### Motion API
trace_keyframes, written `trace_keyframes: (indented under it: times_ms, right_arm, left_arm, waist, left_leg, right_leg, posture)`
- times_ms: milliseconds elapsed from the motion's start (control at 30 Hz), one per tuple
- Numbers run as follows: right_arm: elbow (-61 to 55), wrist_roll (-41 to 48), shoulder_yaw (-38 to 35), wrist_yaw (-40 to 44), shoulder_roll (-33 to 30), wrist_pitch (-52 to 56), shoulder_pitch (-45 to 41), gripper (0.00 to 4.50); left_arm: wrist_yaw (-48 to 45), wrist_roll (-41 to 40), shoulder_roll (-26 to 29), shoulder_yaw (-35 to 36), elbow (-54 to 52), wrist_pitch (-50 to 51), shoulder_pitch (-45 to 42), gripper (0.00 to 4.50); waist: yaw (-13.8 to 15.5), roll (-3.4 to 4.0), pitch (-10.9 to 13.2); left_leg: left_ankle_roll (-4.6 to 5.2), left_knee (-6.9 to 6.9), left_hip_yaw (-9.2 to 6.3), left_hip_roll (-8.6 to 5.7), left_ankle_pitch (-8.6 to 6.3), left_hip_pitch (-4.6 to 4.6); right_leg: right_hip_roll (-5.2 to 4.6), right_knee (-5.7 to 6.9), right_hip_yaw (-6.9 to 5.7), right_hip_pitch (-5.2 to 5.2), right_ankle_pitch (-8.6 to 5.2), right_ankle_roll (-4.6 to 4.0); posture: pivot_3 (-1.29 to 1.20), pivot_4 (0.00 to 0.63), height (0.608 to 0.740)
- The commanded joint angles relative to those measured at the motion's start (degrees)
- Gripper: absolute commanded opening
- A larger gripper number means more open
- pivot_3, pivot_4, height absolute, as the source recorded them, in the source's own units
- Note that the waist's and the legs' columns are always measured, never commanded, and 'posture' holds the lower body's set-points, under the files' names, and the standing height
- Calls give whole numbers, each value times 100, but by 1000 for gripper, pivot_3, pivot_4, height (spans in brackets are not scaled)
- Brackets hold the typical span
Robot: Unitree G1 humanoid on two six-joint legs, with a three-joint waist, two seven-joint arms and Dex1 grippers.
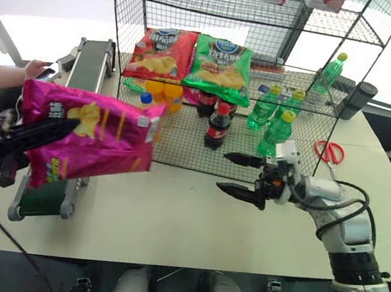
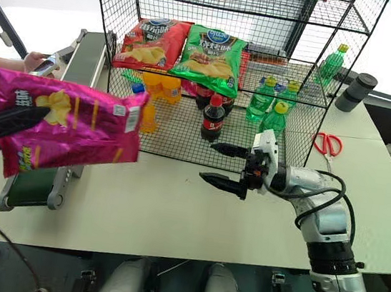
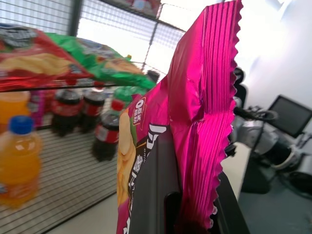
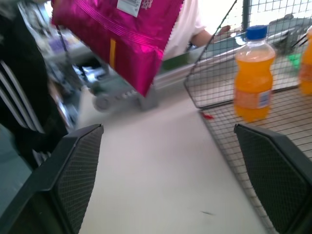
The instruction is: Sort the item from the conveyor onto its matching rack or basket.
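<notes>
holding the magenta chip bag (image 1: 92, 139) by one crimped end, the left gripper (image 1: 46, 128) at the left of the head frame has its black fingers closed flat on the foil, and the bag hangs out sideways in the air, clear of the conveyor (image 1: 79, 102) that runs up the left edge behind and below it. the right gripper (image 1: 238, 175), right of centre, points toward the bag with its two fingers spread wide and nothing between them; it sits over the bare table (image 1: 172, 215) just in front of the wire rack (image 1: 246, 88).

the pinch is the weak point. the foil is glossy and the hold is near one edge only, so a quick swing could let the bag slip or twist free and drop to the table. the free end with the barcode patch is near the rack's front left corner, so a careless move could snag it on the wire there. the tier with the red chip bag (image 1: 161, 51) and green chip bag (image 1: 221, 63) is already well covered, so a push in could shove those forward. below them the orange bottle (image 1: 148, 111) and the cola bottle (image 1: 217, 127) stand upright close to the front and would tip easily if the bag brushed them. if the right gripper is to take over, closing on loose foil could crush the chips or miss the seam. a person's hand (image 1: 36, 67) at the upper left, beside the conveyor, is near the bag's path too.
</notes>
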Motion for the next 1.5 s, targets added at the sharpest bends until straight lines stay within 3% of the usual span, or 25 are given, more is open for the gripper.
trace_keyframes:
  times_ms: [33, 333, 533, 867, 967, 1200, 1233, 1333, 1500]
  right_arm:
    - [-203, 690, -305, -209, -24, 864, -62, 4500]
    - [-290, 1177, -430, -574, 567, 1337, -381, 4500]
    - [-794, 2070, -459, -517, 429, 2236, -450, 4500]
    - [-1128, 2040, -207, -756, 325, 2601, -353, 4500]
    - [-1081, 1918, -124, -805, 321, 2597, -329, 3694]
    - [-934, 1653, -23, -867, 390, 2417, -394, 79]
    - [-915, 1582, -12, -875, 384, 2354, -385, 32]
    - [-899, 1169, 17, -768, 253, 1934, -293, 0]
    - [-1091, 509, -231, -640, -308, 1193, 267, 0]
  left_arm:
    - [417, -619, -201, -589, -140, 67, -527, 48]
    - [894, -1503, -491, -1491, 165, 331, -1550, 48]
    - [1098, -1254, -735, -1757, 486, 251, -1988, 48]
    - [1133, -787, -903, -1727, 590, 223, -2053, 48]
    - [1115, -637, -964, -1741, 487, 190, -2013, 0]
    - [1052, -227, -1074, -1795, 376, 104, -1962, 0]
    - [1095, -177, -1083, -1813, 420, 119, -1958, 0]
    - [1113, 102, -1071, -1793, 500, 114, -1828, 880]
    - [724, 760, -1031, -1760, 417, -118, -1429, 3249]
  waist:
    - [2, 0, 0]
    - [-14, 0, 0]
    - [16, -2, -2]
    - [2, -3, -2]
    - [3, -4, -2]
    - [4, -4, -2]
    - [4, -4, -2]
    - [4, -4, -2]
    - [33, -4, -2]
  left_leg:
    - [5, 0, 0, 0, -3, -1]
    - [-10, -1, -1, -2, 6, -2]
    - [-10, 0, -6, -7, 7, -7]
    - [-6, -1, -10, -22, 5, -6]
    - [-7, -1, -10, -22, 5, -8]
    - [-7, -2, -10, -26, 5, -8]
    - [-7, -1, -10, -26, 5, -8]
    - [-6, -1, -10, -27, 5, -8]
    - [-8, -5, -9, -27, 5, -11]
  right_leg:
    - [1, 0, 0, 0, 1, -2]
    - [16, 1, 0, -4, 2, -3]
    - [16, -8, -1, 0, 2, -3]
    - [17, -4, 0, -3, 2, -3]
    - [14, -6, 0, -3, 2, -2]
    - [13, -6, 0, -3, 2, -2]
    - [13, -6, 0, -3, 2, -2]
    - [13, -7, 0, -3, 2, -2]
    - [12, -12, -1, -5, 0, 0]
  posture:
    - [0, 150, 740]
    - [0, 150, 740]
    - [0, 150, 740]
    - [0, 150, 740]
    - [0, 150, 740]
    - [0, 150, 740]
    - [0, 150, 740]
    - [0, 150, 740]
    - [0, 150, 740]
